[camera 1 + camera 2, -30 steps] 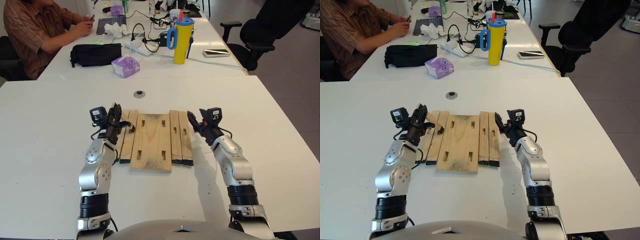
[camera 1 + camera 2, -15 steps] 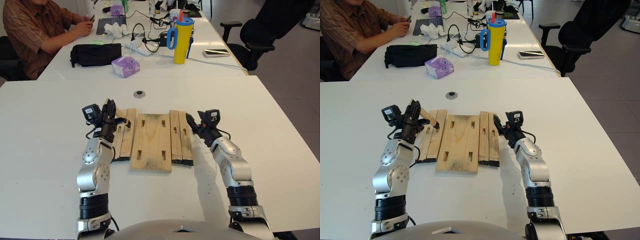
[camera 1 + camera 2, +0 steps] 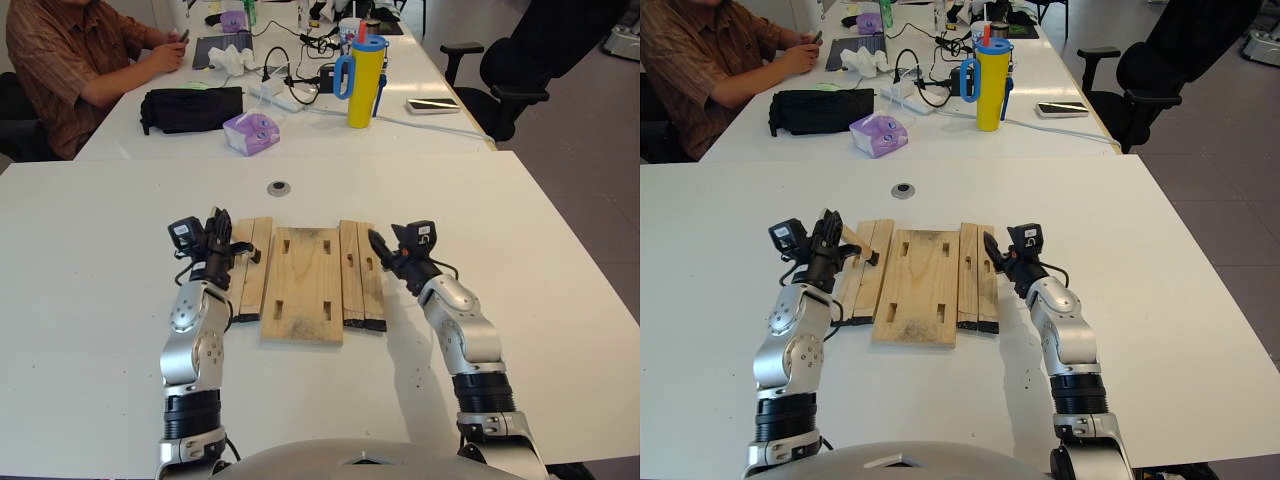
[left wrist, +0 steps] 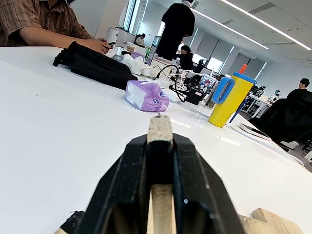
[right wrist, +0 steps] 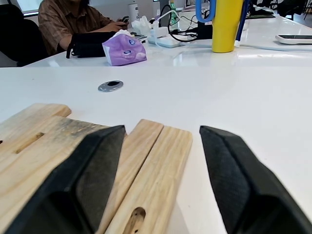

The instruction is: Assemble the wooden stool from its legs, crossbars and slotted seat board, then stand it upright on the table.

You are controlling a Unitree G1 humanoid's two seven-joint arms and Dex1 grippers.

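A pale wooden seat board with four rectangular slots (image 3: 303, 285) is lying flat near the middle of the white table (image 3: 90, 250), its long sides running from near to far. Two narrow pale wooden planks (image 3: 258, 270) are lying side by side against its left edge, and two more slotted narrow planks (image 3: 360, 285) are lying touching each other against its right edge.

The left gripper (image 3: 218, 240) is hovering over the far end of the left pair of planks. Its black fingers (image 4: 124, 185) are clenching a thin pale wooden crossbar (image 4: 160, 129), whose end is sticking out just past the fingertips. Whether that bar is touching the planks below is not possible to tell.

The right gripper (image 3: 385, 248) is sitting at the far right corner of the right pair of planks, about half open and grasping nothing. Its two black padded fingers (image 5: 97, 165) are standing apart, with the rounded plank ends showing between them.

A small round metal grommet (image 3: 279, 188) is sitting in the table surface beyond the board. On the far table, a tall yellow tumbler with a blue handle (image 3: 365, 80) is standing upright, a purple tissue pack (image 3: 250, 132) is lying to its left, and a long black pouch (image 3: 190, 105) is lying farther left.
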